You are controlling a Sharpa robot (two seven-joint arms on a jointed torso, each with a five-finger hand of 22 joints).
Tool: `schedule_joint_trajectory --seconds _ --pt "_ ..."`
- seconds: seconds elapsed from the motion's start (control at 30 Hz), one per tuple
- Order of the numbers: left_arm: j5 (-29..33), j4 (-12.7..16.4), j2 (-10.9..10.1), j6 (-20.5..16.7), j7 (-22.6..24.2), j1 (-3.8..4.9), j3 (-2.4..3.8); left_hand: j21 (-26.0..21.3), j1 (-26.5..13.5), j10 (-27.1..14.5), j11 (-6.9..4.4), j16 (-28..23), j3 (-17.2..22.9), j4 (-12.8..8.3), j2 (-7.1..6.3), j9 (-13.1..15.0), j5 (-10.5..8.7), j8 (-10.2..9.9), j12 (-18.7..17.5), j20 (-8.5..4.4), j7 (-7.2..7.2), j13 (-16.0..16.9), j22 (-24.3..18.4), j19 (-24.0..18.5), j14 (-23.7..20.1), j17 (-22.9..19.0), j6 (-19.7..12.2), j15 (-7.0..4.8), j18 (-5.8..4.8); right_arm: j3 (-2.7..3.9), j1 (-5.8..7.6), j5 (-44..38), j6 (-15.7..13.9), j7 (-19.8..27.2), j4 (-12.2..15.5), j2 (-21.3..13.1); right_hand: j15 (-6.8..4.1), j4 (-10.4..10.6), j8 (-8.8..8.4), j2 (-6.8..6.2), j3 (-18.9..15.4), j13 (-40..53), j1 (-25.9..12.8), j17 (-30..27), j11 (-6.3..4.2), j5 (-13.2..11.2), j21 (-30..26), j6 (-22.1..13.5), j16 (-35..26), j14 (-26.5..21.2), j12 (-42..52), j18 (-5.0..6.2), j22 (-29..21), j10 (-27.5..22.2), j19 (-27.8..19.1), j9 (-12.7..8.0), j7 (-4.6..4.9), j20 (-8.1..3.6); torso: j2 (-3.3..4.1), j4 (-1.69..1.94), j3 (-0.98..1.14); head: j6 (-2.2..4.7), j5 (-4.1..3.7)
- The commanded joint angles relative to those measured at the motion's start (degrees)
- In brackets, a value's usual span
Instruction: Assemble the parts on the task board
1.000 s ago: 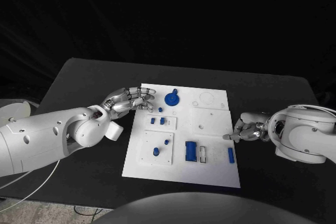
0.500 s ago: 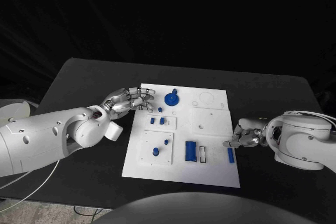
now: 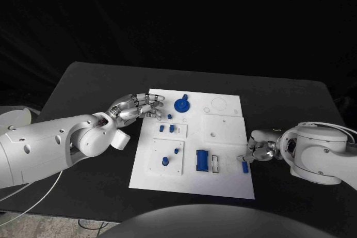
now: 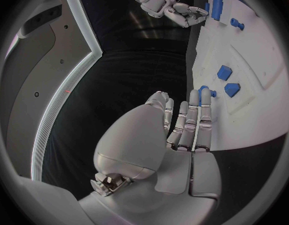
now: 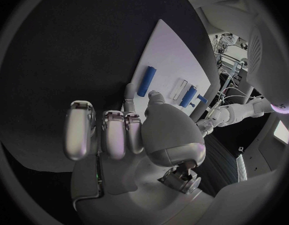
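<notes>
On the black table (image 3: 89,83) the task board (image 3: 227,129) is flanked by the left hand (image 3: 138,106), fingers loosely apart and empty at its left edge, and the right hand (image 3: 257,147), fingertips nearing a slim blue part (image 3: 245,167), nothing held.

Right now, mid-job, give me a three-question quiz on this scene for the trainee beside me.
1. True or false: the right hand is beside the narrow blue bar at the task board's right edge.
2. Multiple choice: the left hand is (A) gripping the round blue knob, (B) over the board's far left corner with fingers apart, holding nothing, (C) resting on the black table away from the board.
3. Fill in: the wide blue block lies beside a narrow ______ slot.

Key: 1 true; 2 B; 3 white.
</notes>
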Motion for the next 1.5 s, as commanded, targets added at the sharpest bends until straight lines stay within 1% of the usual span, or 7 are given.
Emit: schedule_joint_trajectory --seconds 0.03,0.43,0.67,0.8,1.03,1.23,1.5 --pt "0.20 0.06 0.08 1.24 0.07 -0.05 0.00 -0.33 0.48 0.42 0.16 0.27 0.40 0.07 -0.21 -0.07 0.29 0.33 0.25 0.09 0.30 -0.08 0.06 -0.42 -0.51 -0.05 -0.07 0.06 -0.53 -0.26 -0.60 -0.59 0.79 -0.44 0.01 0.33 0.22 -1.40 -0.43 0.00 0.87 15.06 2.36 4.97 0.19 0.43 0.11 0.59 -0.13 4.20 0.22 -0.11 10.63 5.91 0.66 -0.35 -0.14 0.26 -0.02 0.00 -0.02 0.00 -0.06" --pt "0.20 0.05 0.12 1.37 -0.13 -0.11 -0.03 -0.34 0.47 0.44 0.18 0.26 0.43 0.04 -0.24 -0.09 0.29 0.32 0.25 0.09 0.30 -0.11 0.10 -0.45 -0.54 -0.06 -0.11 0.07 -0.55 -0.26 -1.29 -0.59 -0.15 -0.50 -0.12 1.00 -0.35 -7.76 -1.64 -0.81 8.33 15.06 11.52 4.39 -0.37 -0.16 -0.03 0.71 -0.40 4.08 0.22 -0.08 10.59 5.91 0.58 -1.34 -0.71 -0.29 -0.04 0.06 -0.03 0.00 0.03" --pt "0.20 0.04 0.12 1.40 -0.20 -0.16 -0.04 -0.34 0.45 0.45 0.20 0.25 0.45 0.03 -0.27 -0.11 0.29 0.31 0.24 0.08 0.31 -0.14 0.13 -0.48 -0.57 -0.06 -0.13 0.09 -0.56 -0.26 -1.43 -0.64 -0.76 -0.49 0.05 1.22 -0.12 -10.26 -2.36 -2.31 12.86 15.06 12.85 4.08 -0.04 0.56 -0.13 0.32 -0.55 4.03 0.22 -0.08 10.56 5.91 0.53 -1.82 -0.32 -0.20 -0.03 0.04 0.00 0.00 0.09" --pt "0.20 0.03 0.14 1.45 -0.21 -0.21 -0.05 -0.35 0.44 0.45 0.22 0.24 0.47 0.01 -0.29 -0.12 0.29 0.30 0.24 0.08 0.31 -0.16 0.16 -0.50 -0.61 -0.07 -0.15 0.10 -0.58 -0.26 -1.45 -0.50 -1.72 -0.35 0.28 1.42 0.06 -11.47 -2.69 -3.66 17.22 15.06 11.69 4.10 0.21 -0.17 -0.09 0.44 -0.53 4.05 0.22 -0.08 10.58 5.91 0.55 -2.13 -0.04 -0.04 -0.02 0.04 0.00 0.00 0.11" --pt "0.20 0.03 0.06 1.52 -0.25 -0.29 -0.05 -0.35 0.44 0.45 0.22 0.24 0.47 0.01 -0.29 -0.12 0.29 0.30 0.24 0.08 0.31 -0.16 0.16 -0.50 -0.61 -0.07 -0.15 0.10 -0.58 -0.24 -1.33 5.02 -4.83 0.09 0.92 1.61 0.23 -13.24 -2.44 -7.30 28.26 15.06 5.65 4.46 0.14 2.20 0.26 1.01 -0.29 4.15 0.22 -0.16 10.68 5.91 0.70 -1.82 -0.02 0.22 0.02 0.01 0.02 0.00 0.19" --pt "0.20 0.01 0.12 1.58 -0.29 -0.34 -0.05 -0.35 0.44 0.46 0.25 0.23 0.52 -0.01 -0.28 -0.14 0.31 0.29 0.23 0.08 0.31 -0.19 0.20 -0.53 -0.64 -0.07 -0.17 0.11 -0.59 -0.21 -0.30 15.15 -6.70 0.45 1.16 2.05 0.25 -13.23 -2.35 -7.92 31.62 15.06 2.66 4.63 0.30 2.44 0.60 1.00 -0.14 4.21 0.22 -0.20 10.76 5.91 0.85 -1.64 0.09 0.20 0.04 0.19 0.00 0.00 0.03" --pt "0.20 0.02 0.21 1.56 -0.40 -0.36 -0.05 -0.35 0.44 0.46 0.25 0.23 0.52 -0.01 -0.28 -0.14 0.31 0.29 0.23 0.08 0.31 -0.19 0.20 -0.53 -0.64 -0.07 -0.17 0.11 -0.59 -0.18 0.68 24.16 -8.41 0.73 0.97 3.29 0.26 -13.32 -2.23 -8.00 33.15 15.06 1.42 4.61 0.31 2.39 0.70 0.98 -0.10 4.22 0.22 -0.21 10.78 5.91 0.88 -1.48 0.12 0.20 0.04 0.19 -0.05 0.00 0.08"
